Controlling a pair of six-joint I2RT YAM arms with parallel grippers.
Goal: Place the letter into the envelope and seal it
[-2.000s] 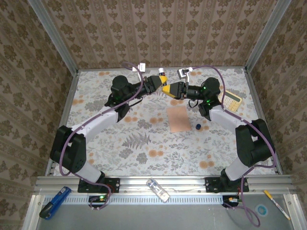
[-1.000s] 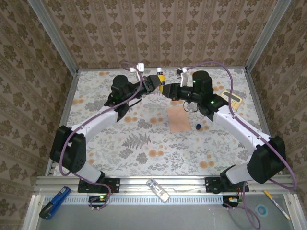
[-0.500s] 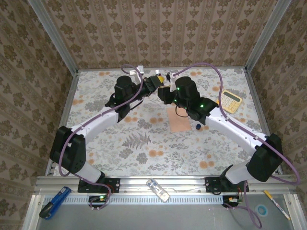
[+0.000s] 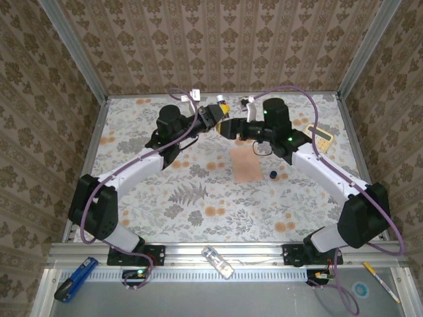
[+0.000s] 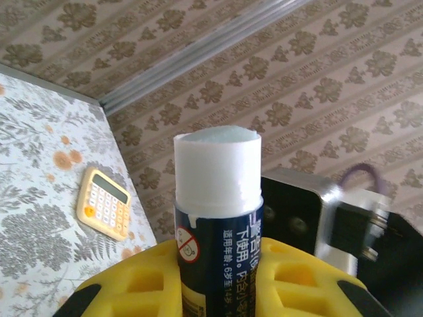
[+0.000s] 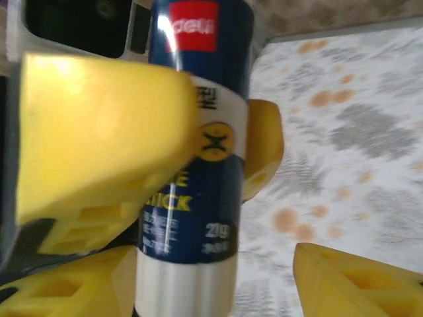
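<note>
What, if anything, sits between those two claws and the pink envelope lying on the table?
Nothing visible does. The left gripper, shut on a glue stick, and the open right gripper hang in the air past the far edge of the envelope. A small blue cap lies apart, to its right.

walls [image 4: 218, 39]: brown damask wallpaper is enclosing three sides | bench [image 4: 165, 198]: is carrying floral-print covering | aluminium rail [image 4: 264, 249]: is edging near side

One glue stick [image 5: 218, 198], one envelope [image 4: 246, 165], one calculator [image 4: 322, 137], one blue cap [image 4: 272, 174], one clear bottle [image 4: 218, 261], one pen [image 4: 381, 282].
</note>
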